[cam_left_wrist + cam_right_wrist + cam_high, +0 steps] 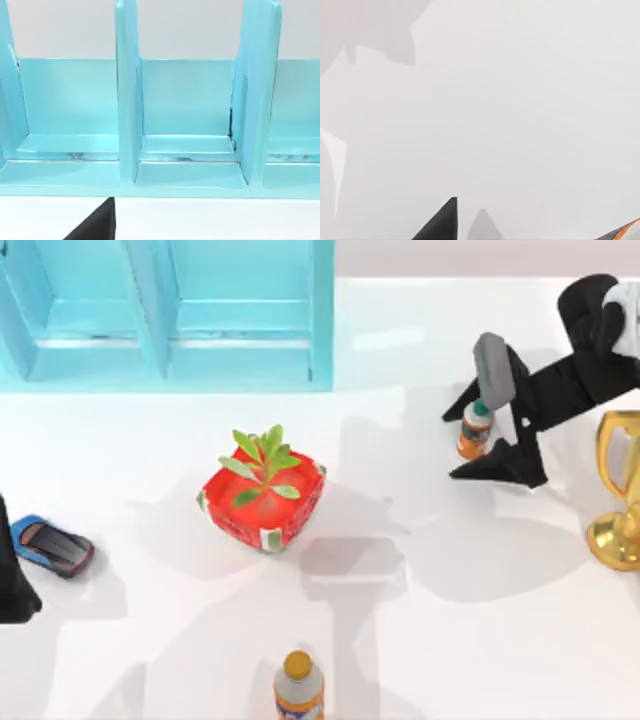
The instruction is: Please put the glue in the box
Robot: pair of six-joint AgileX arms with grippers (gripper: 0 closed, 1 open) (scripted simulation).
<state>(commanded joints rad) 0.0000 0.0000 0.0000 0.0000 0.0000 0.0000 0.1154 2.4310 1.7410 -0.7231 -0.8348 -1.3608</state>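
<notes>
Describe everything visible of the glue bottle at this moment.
The glue is a small white squeeze bottle with a dark green pointed cap and an orange label, plastic by its look. In the top view it stands upright on the white table, toward the right, right of the blue box. The right gripper straddles it, one dark finger on each side; whether they press on it is unclear. A sliver of orange and white at the right wrist view's edge may be its label.

A rendered test scene, probably a lab mock-up: a plain white counter (420,640) with unrelated props, a toy car (52,547) and a trophy (620,490).
</notes>
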